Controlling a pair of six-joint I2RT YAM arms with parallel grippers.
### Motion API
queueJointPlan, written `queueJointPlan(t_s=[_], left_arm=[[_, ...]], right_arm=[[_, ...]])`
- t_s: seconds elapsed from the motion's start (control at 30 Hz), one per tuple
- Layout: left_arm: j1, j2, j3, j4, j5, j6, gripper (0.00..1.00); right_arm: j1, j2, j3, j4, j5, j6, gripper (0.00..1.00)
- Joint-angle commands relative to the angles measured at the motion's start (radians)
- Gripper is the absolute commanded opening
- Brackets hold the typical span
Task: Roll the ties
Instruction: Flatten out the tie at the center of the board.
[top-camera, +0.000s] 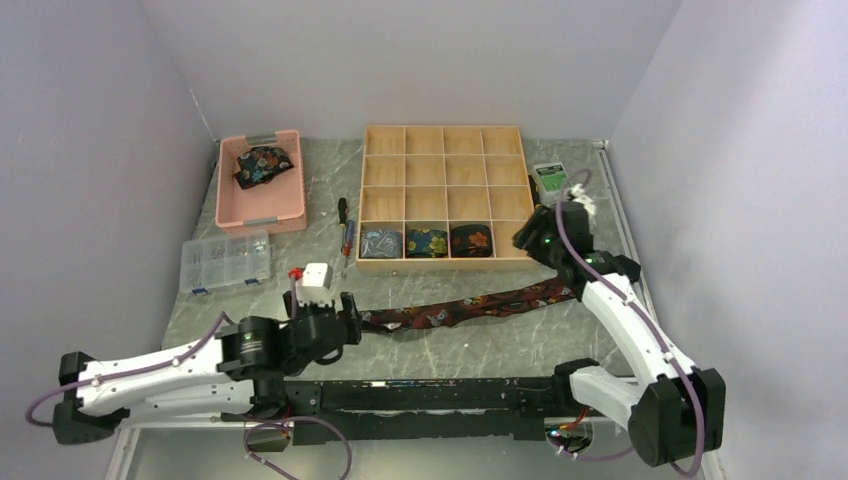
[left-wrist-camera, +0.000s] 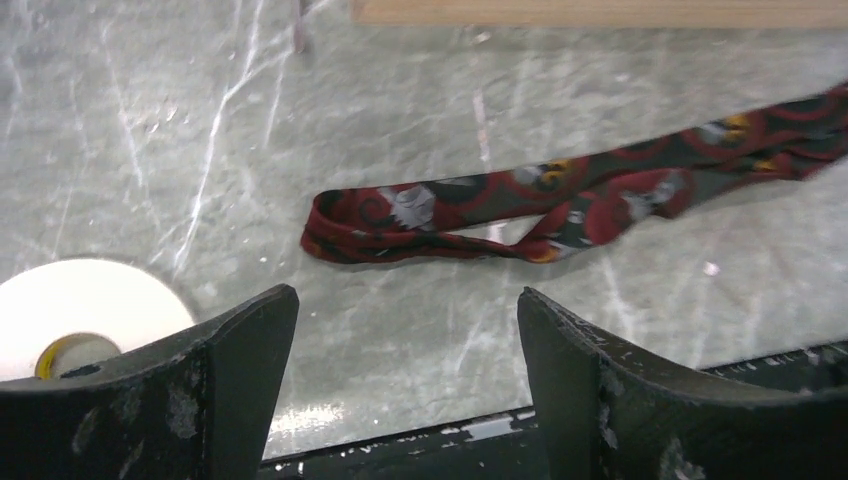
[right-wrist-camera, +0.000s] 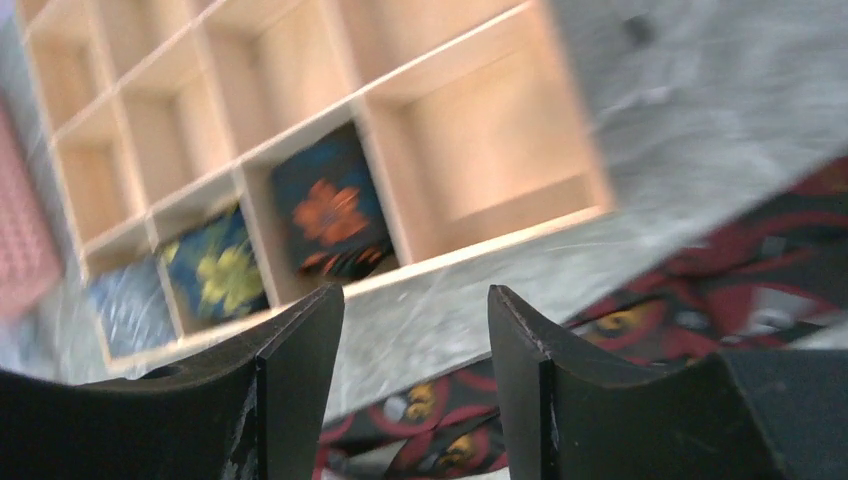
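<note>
Left gripper (left-wrist-camera: 405, 365): black fingers spread wide with nothing between them, low over the grey marbled bench (left-wrist-camera: 150, 150).
Right gripper (right-wrist-camera: 415, 375): fingers also apart and empty. The right wrist view is blurred, but they are well above the cloth, not touching it.
Long dark red necktie with swirled grey and orange print (top-camera: 465, 306): lies flat on the bench between the two grippers, in front of the tray. Its narrow end is doubled back on itself just beyond the left gripper, apart from the fingers. Its other end runs under the right gripper in the top view and is cut off by the frame edge in the left wrist view.
Pale wooden tray of sixteen square compartments (top-camera: 362, 190): behind the necktie. Only a strip of its front wall shows in the left wrist view.
Rolled ties: front row, first three compartments from the left, namely a grey-blue roll (top-camera: 381, 241), a dark blue roll with yellow flowers (top-camera: 427, 241) and a black roll with red-orange flowers (top-camera: 471, 239).
Pink plastic bin (top-camera: 262, 215): left of the tray, holding a bunched dark floral tie (top-camera: 263, 165) whose shape is hard to make out.
White tape roll (left-wrist-camera: 75, 305): partly hidden behind the left finger.
</note>
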Motion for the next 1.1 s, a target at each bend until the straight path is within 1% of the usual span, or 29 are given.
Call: queueJointPlan(t_s=[0.0, 0.07, 0.13, 0.23, 0.33, 0.4, 0.47, 0.57, 0.67, 0.77, 0.9, 1.07], left_arm=[[0.254, 0.121, 0.015, 0.055, 0.304, 0.041, 0.85], [0.437, 0.172, 0.005, 0.104, 0.478, 0.107, 0.84], [0.549, 0.215, 0.014, 0.129, 0.569, 0.145, 0.8], [0.627, 0.288, 0.067, 0.143, 0.621, 0.169, 0.77], [0.7, 0.41, 0.133, 0.141, 0.681, 0.167, 0.71], [0.718, 0.489, 0.175, 0.105, 0.702, 0.146, 0.67], [0.722, 0.533, 0.201, 0.065, 0.69, 0.123, 0.66], [0.737, 0.552, 0.206, 0.03, 0.667, 0.104, 0.67], [0.768, 0.588, 0.2, 0.016, 0.688, 0.11, 0.64], [0.785, 0.628, 0.196, 0.004, 0.714, 0.116, 0.58], [0.791, 0.662, 0.185, 0.002, 0.711, 0.13, 0.51], [0.814, 0.741, 0.175, 0.025, 0.727, 0.166, 0.49]], right_arm=[[0.152, 0.065, 0.015, 0.104, -0.225, -0.101, 0.58], [0.209, 0.092, 0.034, 0.1, -0.242, -0.123, 0.57], [0.25, 0.102, 0.049, 0.099, -0.245, -0.138, 0.57], [0.284, 0.105, 0.062, 0.104, -0.254, -0.15, 0.57], [0.303, 0.113, 0.073, 0.112, -0.267, -0.146, 0.56], [0.308, 0.116, 0.075, 0.111, -0.273, -0.146, 0.56], [0.311, 0.111, 0.069, 0.113, -0.278, -0.145, 0.56], [0.311, 0.094, 0.056, 0.131, -0.297, -0.142, 0.56], [0.313, 0.077, 0.056, 0.146, -0.319, -0.139, 0.57], [0.314, 0.067, 0.066, 0.151, -0.334, -0.141, 0.56], [0.316, 0.06, 0.078, 0.153, -0.342, -0.15, 0.56], [0.317, 0.051, 0.071, 0.159, -0.342, -0.154, 0.56]])
